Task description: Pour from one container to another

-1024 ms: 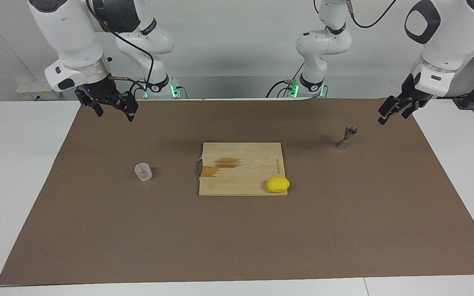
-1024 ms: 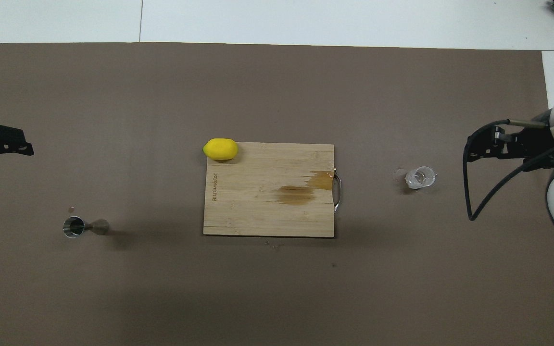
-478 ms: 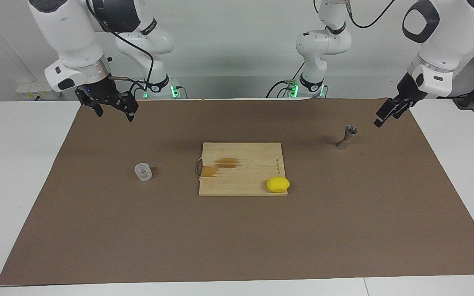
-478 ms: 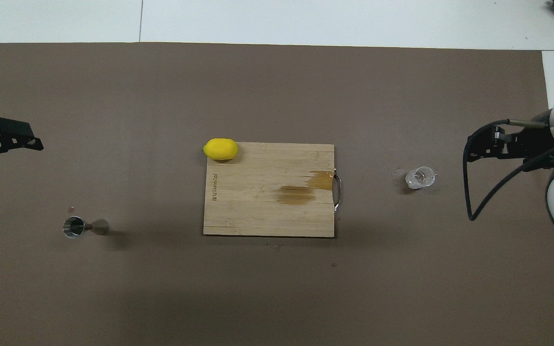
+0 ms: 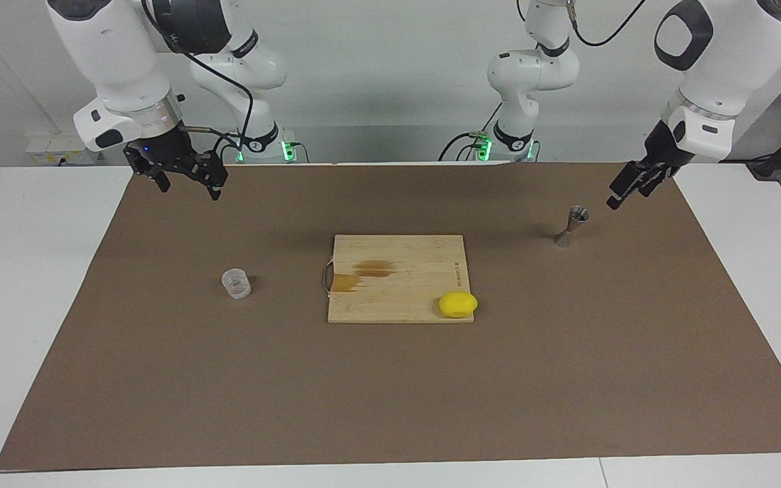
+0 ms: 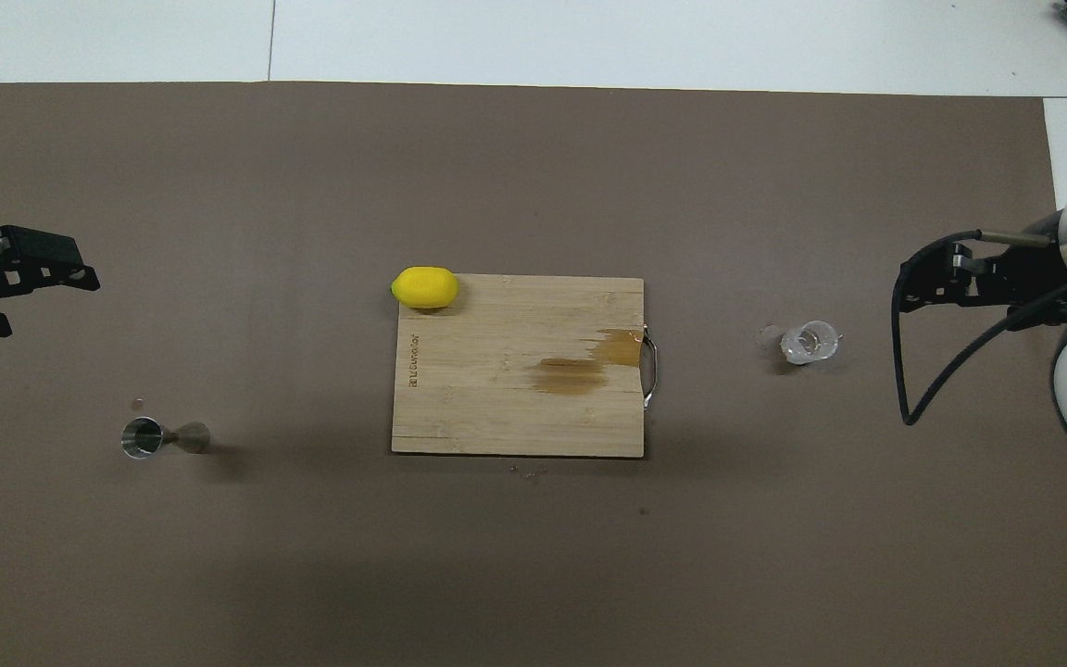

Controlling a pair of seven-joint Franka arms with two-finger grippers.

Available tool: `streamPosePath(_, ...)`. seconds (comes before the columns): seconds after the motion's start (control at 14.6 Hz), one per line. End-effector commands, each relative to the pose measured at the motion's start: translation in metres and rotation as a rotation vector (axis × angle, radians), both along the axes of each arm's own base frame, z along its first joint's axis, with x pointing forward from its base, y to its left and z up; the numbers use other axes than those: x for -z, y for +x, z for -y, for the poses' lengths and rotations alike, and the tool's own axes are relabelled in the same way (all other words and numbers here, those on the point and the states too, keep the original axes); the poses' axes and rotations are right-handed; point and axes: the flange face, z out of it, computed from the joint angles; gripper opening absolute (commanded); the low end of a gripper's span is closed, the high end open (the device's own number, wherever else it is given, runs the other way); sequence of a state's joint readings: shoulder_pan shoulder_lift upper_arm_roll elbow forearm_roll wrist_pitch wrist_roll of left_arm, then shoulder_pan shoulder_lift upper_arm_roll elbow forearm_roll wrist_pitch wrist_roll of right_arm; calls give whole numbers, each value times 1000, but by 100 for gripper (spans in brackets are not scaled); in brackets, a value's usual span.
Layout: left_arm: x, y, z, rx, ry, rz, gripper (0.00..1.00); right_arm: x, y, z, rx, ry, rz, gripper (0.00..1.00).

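While both arms hang above the robots' edge of the tabletop, the small silver jigger stands upright nearest them, hourglass-shaped with a narrow waist, toward the left arm's end of the brown mat. Up in the air just beside it and clear of it is the left gripper, jaws spread wide and holding nothing. Over the mat's corner at the other end is the right gripper, jaws likewise wide apart and empty. Farther out, the wooden cutting board lies mid-mat with a darker stain, a yellow lemon on its outer corner. Level with it toward the right arm's end stands the short clear cup, upright, its wall textured. Bare mat surrounds each thing; the white tabletop borders the mat.
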State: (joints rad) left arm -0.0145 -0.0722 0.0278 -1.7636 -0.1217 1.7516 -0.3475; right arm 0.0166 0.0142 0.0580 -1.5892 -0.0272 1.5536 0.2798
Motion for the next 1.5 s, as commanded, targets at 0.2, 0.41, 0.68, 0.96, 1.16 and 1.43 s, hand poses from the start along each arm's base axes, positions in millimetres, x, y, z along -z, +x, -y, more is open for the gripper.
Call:
streamPosePath(0.2,-2,-10,17,74,-8,-6,100,-1,-2,4,-20,1,3,100)
streamPosePath(0.41,5,-17,-11,271,-95,16,100,-1,-2,4,-20,1,3,100)
streamPosePath(0.68,24,-29,-77,434,-292,57,100,-1,-2,4,-20,1,3,100)
streamPosePath(0.96,69,-31,-151,609,-458,152,100,-1,-2,4,-20,1,3,100)
streamPosePath(1.16,113,-38,-208,760,-553,277,100,-1,-2,4,-20,1,3,100)
streamPosePath(1.43,198,-55,-270,899,-725,446,100,-1,-2,4,-20,1,3,100)
